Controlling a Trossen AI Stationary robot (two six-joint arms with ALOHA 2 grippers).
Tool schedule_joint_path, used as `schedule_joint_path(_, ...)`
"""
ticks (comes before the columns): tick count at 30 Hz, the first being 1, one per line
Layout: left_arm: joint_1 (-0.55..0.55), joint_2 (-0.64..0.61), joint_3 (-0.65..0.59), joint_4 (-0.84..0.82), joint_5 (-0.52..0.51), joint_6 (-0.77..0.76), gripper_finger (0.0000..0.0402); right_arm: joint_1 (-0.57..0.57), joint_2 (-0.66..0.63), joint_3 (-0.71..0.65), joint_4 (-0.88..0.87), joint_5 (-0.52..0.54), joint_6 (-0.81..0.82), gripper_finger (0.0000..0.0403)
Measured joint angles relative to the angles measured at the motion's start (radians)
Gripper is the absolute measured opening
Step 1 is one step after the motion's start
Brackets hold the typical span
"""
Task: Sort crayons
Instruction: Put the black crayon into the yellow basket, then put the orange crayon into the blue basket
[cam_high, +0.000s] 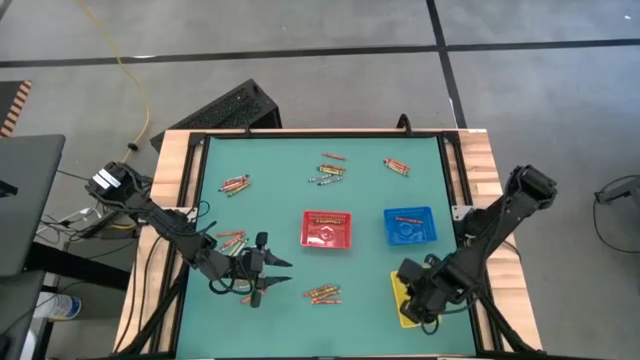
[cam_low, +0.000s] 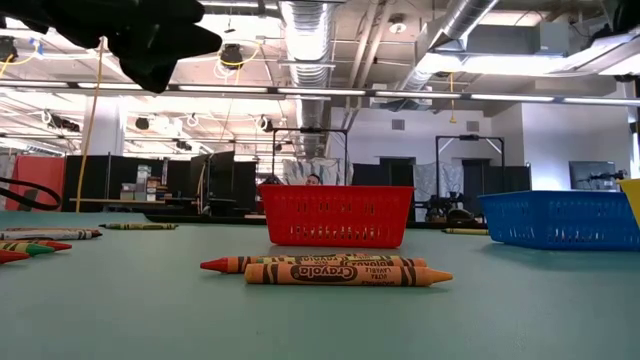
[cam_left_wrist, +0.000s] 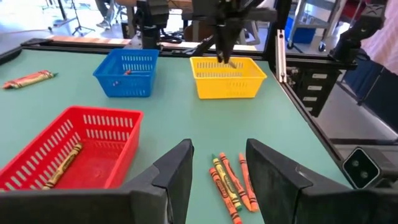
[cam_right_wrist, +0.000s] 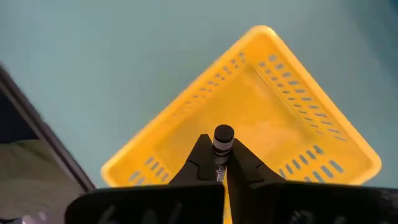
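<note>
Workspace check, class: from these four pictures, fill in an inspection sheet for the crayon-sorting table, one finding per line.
Surface: green table top in a wooden frame.
Job's things: crayon clusters lie scattered; one cluster lies ahead of the left hand. The red tray holds a crayon, the blue tray a small item; the yellow tray looks empty.
Clutter: nothing seen.
Grippers: left hand open, low over the near-left table; right hand shut on a dark crayon above the yellow tray.
Cables: yellow cable on the floor.
Surroundings: workshop hall with racks.
</note>
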Motion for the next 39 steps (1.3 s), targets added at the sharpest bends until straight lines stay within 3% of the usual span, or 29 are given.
schedule_joint_path(4,0.000,0.000,0.000,0.000,0.026,0.005,0.0139,-0.006,0.000,-0.009,0.002,-0.013,0.001,0.0026)
schedule_joint_path(15,0.000,0.000,0.000,-0.075,0.086,-0.043,0.0139,-0.074,0.000,-0.009,0.006,-0.208,0.024,0.0096)
schedule_joint_path(18,0.000,0.000,0.000,-0.118,0.112,-0.037,0.0139,-0.071,0.000,0.000,0.016,-0.206,-0.014,0.0103)
schedule_joint_path(21,0.003,0.000,0.000,-0.143,0.103,-0.038,0.0139,-0.027,0.000,0.035,0.026,-0.061,-0.090,0.0101)
schedule_joint_path(31,0.007,0.024,0.008,-0.154,0.131,-0.060,0.0139,0.122,0.004,0.076,0.188,0.693,-0.361,0.0095)
schedule_joint_path(34,0.007,0.107,0.063,-0.160,0.133,-0.049,0.0139,0.127,0.006,0.055,0.265,0.798,-0.441,0.0095)
schedule_joint_path(39,0.007,0.281,0.214,-0.211,0.131,0.047,0.0139,0.104,0.007,0.019,0.407,0.864,-0.612,0.0095)
